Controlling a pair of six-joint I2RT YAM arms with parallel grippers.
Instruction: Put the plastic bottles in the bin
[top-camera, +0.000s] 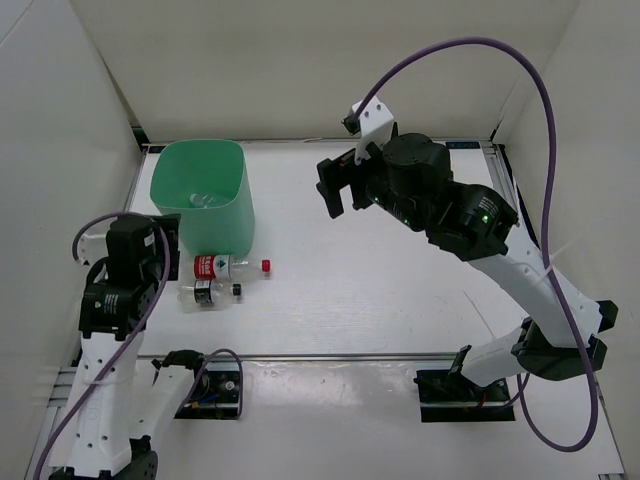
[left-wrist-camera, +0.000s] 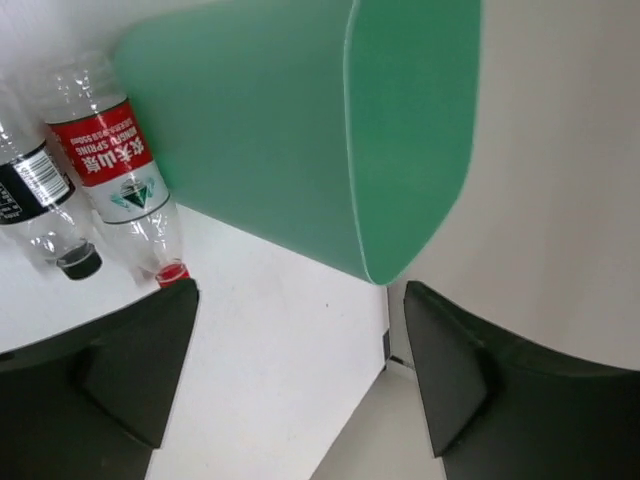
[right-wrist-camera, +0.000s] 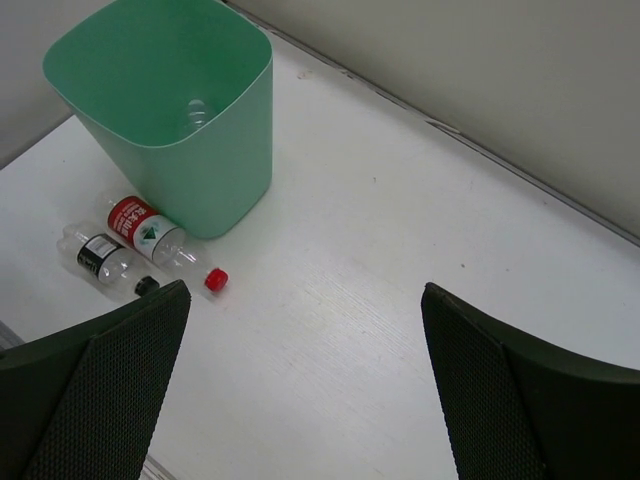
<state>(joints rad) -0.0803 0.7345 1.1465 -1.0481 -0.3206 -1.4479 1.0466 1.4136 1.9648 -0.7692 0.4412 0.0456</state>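
Observation:
The mint-green bin (top-camera: 215, 215) stands at the back left; it also shows in the left wrist view (left-wrist-camera: 280, 130) and the right wrist view (right-wrist-camera: 200, 150). A clear bottle (top-camera: 205, 198) lies inside it, also seen in the right wrist view (right-wrist-camera: 197, 112). A red-label, red-cap bottle (top-camera: 228, 266) (left-wrist-camera: 115, 170) (right-wrist-camera: 160, 240) lies on the table just in front of the bin. A dark-label, black-cap bottle (top-camera: 205, 293) (left-wrist-camera: 40, 200) (right-wrist-camera: 105, 262) lies beside it. My left gripper (top-camera: 168, 245) (left-wrist-camera: 300, 370) is open and empty, left of the bottles. My right gripper (top-camera: 335, 182) (right-wrist-camera: 305, 390) is open and empty, high above mid-table.
White walls enclose the table on the left, back and right. A metal rail (top-camera: 330, 357) runs across the near edge ahead of the arm bases. A purple cable (top-camera: 480, 45) arcs above the right arm.

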